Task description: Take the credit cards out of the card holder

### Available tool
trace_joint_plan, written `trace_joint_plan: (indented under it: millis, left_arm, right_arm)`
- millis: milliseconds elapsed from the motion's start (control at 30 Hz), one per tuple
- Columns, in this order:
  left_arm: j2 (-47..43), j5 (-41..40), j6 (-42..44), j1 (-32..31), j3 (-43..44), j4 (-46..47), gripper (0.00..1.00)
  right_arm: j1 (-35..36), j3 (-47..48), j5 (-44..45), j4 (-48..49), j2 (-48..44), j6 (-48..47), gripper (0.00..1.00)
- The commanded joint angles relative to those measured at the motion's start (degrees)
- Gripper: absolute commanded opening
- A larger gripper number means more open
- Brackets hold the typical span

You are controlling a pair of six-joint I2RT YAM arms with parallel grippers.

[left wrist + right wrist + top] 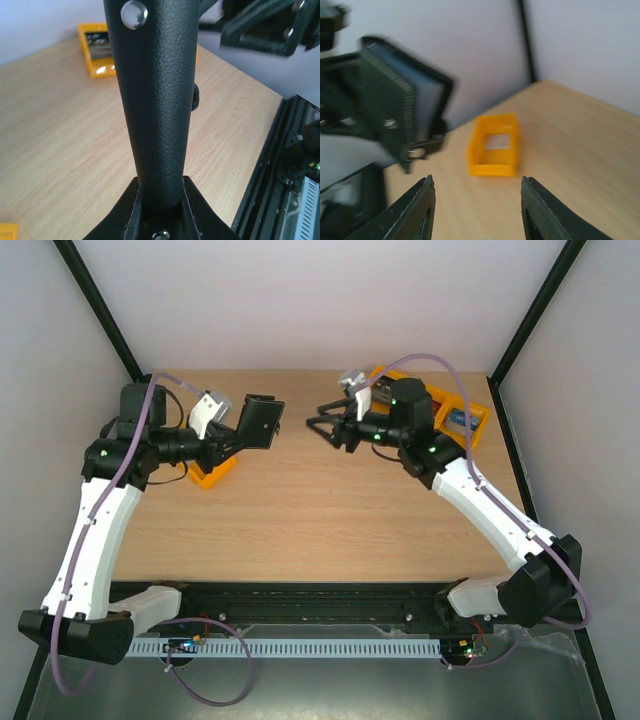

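Note:
The card holder (258, 425) is a small black case held up in the air over the table's back left. My left gripper (232, 438) is shut on its lower end. In the left wrist view the card holder (155, 100) fills the middle as a black textured column, with my left gripper (160, 202) clamping it on both sides. My right gripper (322, 428) hovers a little to the right of the case, open and holding nothing. In the right wrist view the card holder (395, 107) shows a grey-blue inner face at the left, beyond my right gripper (477, 200). The credit cards are hidden.
A yellow tray (213, 472) sits under the left arm, and another yellow tray (445, 410) stands at the back right behind the right arm. In the right wrist view a yellow tray (495, 165) holds a pale blurred patch. Black frame posts rise at the table's back corners.

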Motion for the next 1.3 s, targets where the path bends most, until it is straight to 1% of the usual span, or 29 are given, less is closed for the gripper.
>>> trace_joint_plan:
  millis: [0, 67, 133, 233, 300, 400, 533, 600, 700, 867, 933, 1033, 1067, 1100, 1267]
  left_arm:
    - [-1.7, 7.5, 8.3, -2.7, 8.1, -7.9, 0.02]
    - [-2.3, 12.4, 11.3, -2.8, 9.1, -11.0, 0.02]
    - [-2.7, 17.4, 13.8, -2.7, 8.9, -13.4, 0.02]
    - [-2.9, 21.3, 13.2, -1.6, 8.2, -13.0, 0.02]
    - [-2.7, 22.7, 10.9, -0.5, 8.6, -11.0, 0.02]
    - [-2.4, 25.1, 10.5, 0.0, 9.3, -10.6, 0.02]
    - [-2.7, 25.0, 10.6, 0.0, 8.6, -10.5, 0.02]
    - [-3.2, 24.6, 10.8, -0.1, 8.0, -10.5, 0.02]
    - [-4.0, 24.8, 13.2, -0.2, 7.8, -12.4, 0.02]
    - [-4.9, 25.3, 16.1, -0.2, 7.2, -14.6, 0.02]
    - [-5.1, 25.7, 18.2, -0.2, 7.2, -16.1, 0.02]
    - [-5.5, 25.0, 19.2, -0.2, 7.2, -16.8, 0.02]
    - [-5.6, 24.9, 19.3, -0.2, 7.1, -16.9, 0.02]
    - [-5.7, 25.0, 19.5, -0.2, 7.0, -17.0, 0.02]
    - [-5.7, 26.0, 20.0, -0.2, 6.8, -17.2, 0.02]
  right_arm:
    - [3.7, -1.3, -16.2, 11.2, -2.2, 0.5, 0.47]
    - [3.9, -1.7, -17.9, 14.7, -3.3, 2.1, 0.46]
    - [4.7, -1.9, -18.5, 16.0, -4.3, 1.4, 0.47]
    - [6.3, -1.9, -18.8, 15.5, -5.1, -0.6, 0.5]
    - [7.0, -1.8, -19.0, 15.3, -5.2, -0.7, 0.51]
    - [7.8, -1.8, -18.8, 16.3, -4.8, -0.2, 0.51]
    - [9.2, -0.3, -18.9, 16.6, -3.3, 0.4, 0.53]
    - [10.3, 0.9, -18.3, 16.8, -2.4, 0.3, 0.57]
    - [12.1, 3.1, -16.6, 16.1, -1.1, 0.7, 0.58]
    - [13.8, 3.8, -18.0, 15.7, -0.2, 0.0, 0.63]
    - [13.8, 4.6, -18.1, 12.1, -0.5, -3.0, 0.66]
    - [13.6, 5.6, -18.5, 2.4, -2.9, -12.5, 0.71]
    - [13.3, 5.4, -17.8, -0.5, -3.9, -15.4, 0.72]
    - [12.7, 4.7, -15.8, -1.0, -4.9, -16.8, 0.73]
    - [10.6, 4.4, -15.1, -2.2, -5.2, -15.9, 0.74]
